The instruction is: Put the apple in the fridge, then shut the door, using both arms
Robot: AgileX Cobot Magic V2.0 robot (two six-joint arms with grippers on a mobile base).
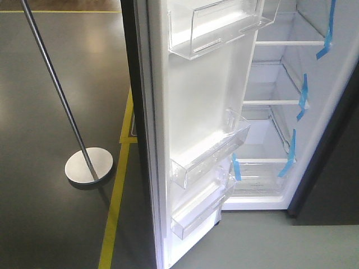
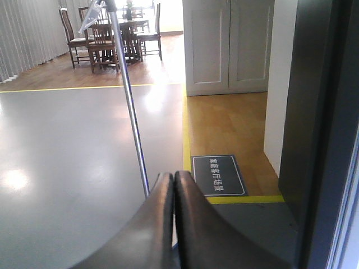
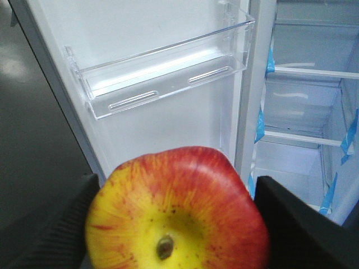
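- Small round apple (image 3: 176,210), red blushed with yellow, stem dimple facing the right wrist camera. It is held in front of the open door's white inner face and is not yet inside the fridge.
- Right gripper (image 3: 179,221): black ribbed fingers (image 3: 61,230) spread to the apple's width and pressed against both of its sides.
- Left gripper (image 2: 173,185): dark curved fingers pressed together with nothing between them, hanging above the grey floor.
- Tall fridge (image 1: 314,50), dark outside and white inside, with white shelves (image 1: 275,102) edged in blue tape strips (image 1: 303,92). It stands to the right of the apple.
- Narrow door (image 1: 196,95), swung wide open, carrying clear plastic bins (image 1: 210,154).
- Slim metal pole on a round disc base (image 1: 88,165), to the left on the floor.
- Yellow floor tape (image 1: 115,207), running beside the door.
- Dark mat with white lettering (image 2: 219,175).
- Wooden dining table and chairs (image 2: 109,33), at the far left.
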